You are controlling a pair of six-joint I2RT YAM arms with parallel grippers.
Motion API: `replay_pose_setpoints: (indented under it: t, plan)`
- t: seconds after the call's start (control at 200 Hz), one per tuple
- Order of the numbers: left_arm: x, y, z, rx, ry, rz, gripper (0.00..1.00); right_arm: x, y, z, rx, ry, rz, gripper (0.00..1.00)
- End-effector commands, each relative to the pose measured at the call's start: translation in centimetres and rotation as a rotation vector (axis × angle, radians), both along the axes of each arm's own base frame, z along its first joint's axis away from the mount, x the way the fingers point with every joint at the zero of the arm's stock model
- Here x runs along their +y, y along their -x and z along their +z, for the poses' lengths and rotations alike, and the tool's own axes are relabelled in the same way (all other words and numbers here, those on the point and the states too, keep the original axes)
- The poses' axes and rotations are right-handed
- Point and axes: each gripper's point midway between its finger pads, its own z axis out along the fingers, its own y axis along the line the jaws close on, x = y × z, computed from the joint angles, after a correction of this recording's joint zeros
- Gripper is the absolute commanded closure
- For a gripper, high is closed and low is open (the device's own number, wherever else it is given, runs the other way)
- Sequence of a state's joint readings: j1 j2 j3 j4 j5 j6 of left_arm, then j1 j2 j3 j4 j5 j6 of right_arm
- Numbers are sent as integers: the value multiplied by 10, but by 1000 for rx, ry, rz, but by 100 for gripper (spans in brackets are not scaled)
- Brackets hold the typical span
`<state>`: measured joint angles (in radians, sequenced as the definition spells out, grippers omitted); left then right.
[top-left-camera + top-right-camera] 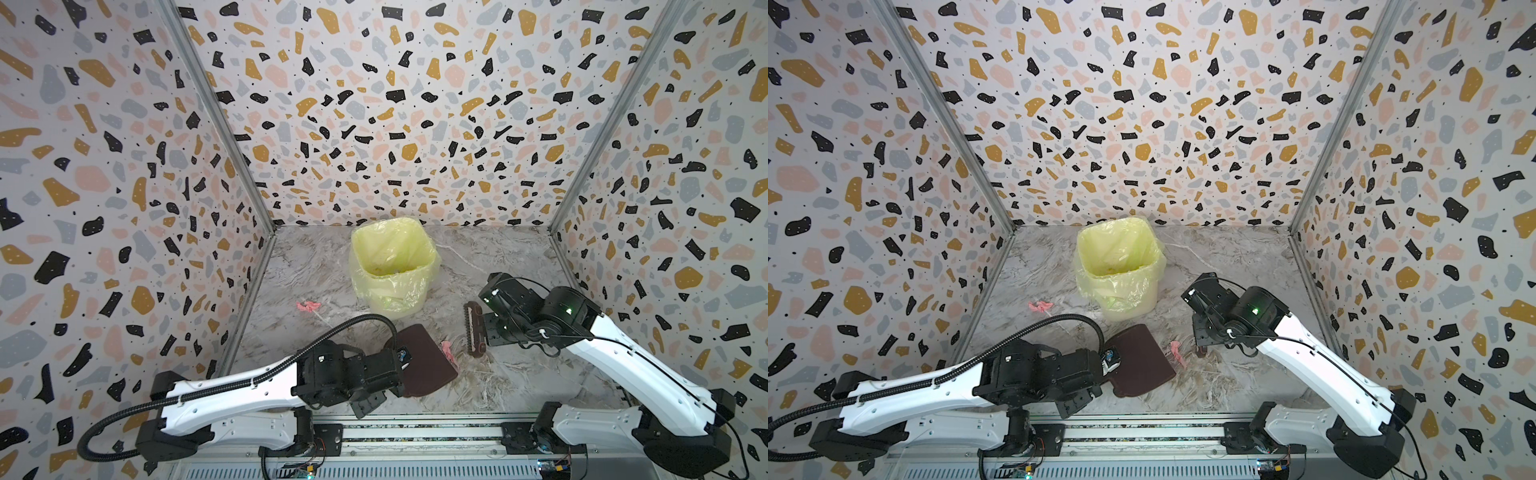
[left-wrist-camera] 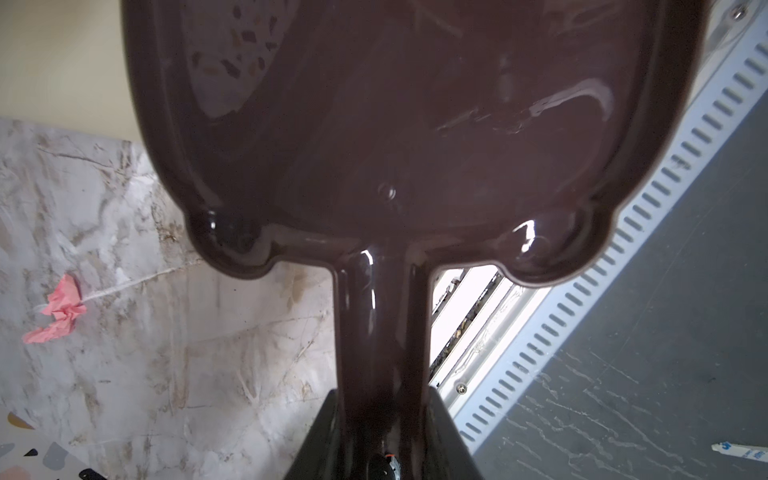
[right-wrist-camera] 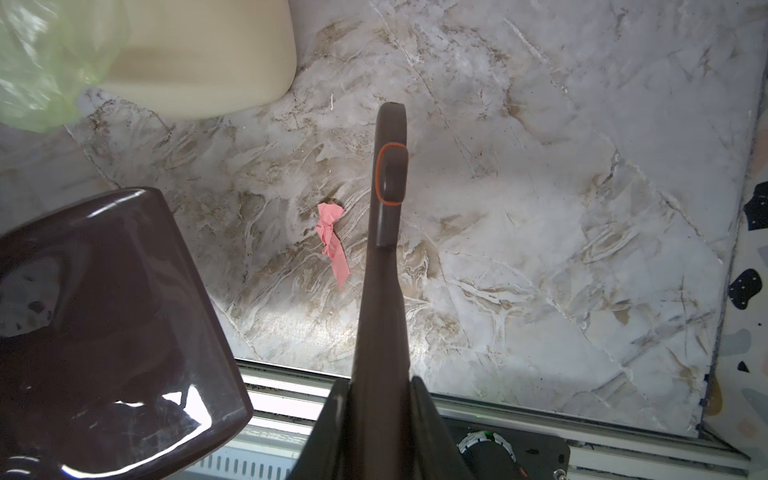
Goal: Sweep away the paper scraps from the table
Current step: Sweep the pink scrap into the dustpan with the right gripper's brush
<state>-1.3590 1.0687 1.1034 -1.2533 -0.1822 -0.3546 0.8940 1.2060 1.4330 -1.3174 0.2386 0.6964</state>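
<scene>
Two pink paper scraps lie on the marble table [image 1: 519, 374]. One scrap [image 1: 308, 306] [image 1: 1040, 306] [image 2: 58, 309] lies left of the bin. The other scrap [image 1: 448, 351] [image 1: 1177, 351] [image 3: 332, 239] lies between the dustpan's front edge and the brush. My left gripper [image 1: 400, 360] [image 2: 382, 415] is shut on the handle of a dark brown dustpan [image 1: 424, 365] [image 1: 1140, 359] [image 2: 395, 124] [image 3: 104, 332]. My right gripper [image 1: 492, 328] [image 3: 380, 399] is shut on the handle of a dark brown brush [image 1: 473, 328] [image 3: 386, 208], bristles towards the scrap.
A cream bin with a yellow liner [image 1: 392, 266] [image 1: 1119, 266] [image 3: 199, 62] stands at the back middle of the table. Terrazzo walls enclose the left, back and right. A metal rail [image 1: 415, 432] runs along the front edge.
</scene>
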Motion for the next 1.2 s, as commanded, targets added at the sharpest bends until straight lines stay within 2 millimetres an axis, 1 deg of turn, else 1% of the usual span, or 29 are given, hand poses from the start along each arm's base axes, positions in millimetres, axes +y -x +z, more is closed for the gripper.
replay_pose_setpoints:
  t: [0.0,0.1,0.2,0.375,0.591,0.771,0.921,1.196]
  plan:
    - [-5,1,-9,6,7,10,100,3,-9,14,-46,19,46,100]
    - [-4,1,-25,10,-48,-12,100,9,-12,14,-40,29,69,100]
    - [-6,-1,-36,5,-75,-30,100,12,-13,10,-27,44,85,100]
    - [-17,-4,-45,-5,-82,-41,100,14,-13,2,-5,71,103,100]
    - [-24,-6,-57,-1,-119,-61,100,19,-13,-3,6,90,122,100]
    - [-28,-9,-65,-10,-142,-59,100,19,-13,-5,10,97,128,100]
    - [-28,-13,-76,-21,-192,-54,100,20,-13,-9,19,108,134,100]
    - [-33,-26,-82,-50,-201,-35,100,25,-13,-13,29,126,160,100]
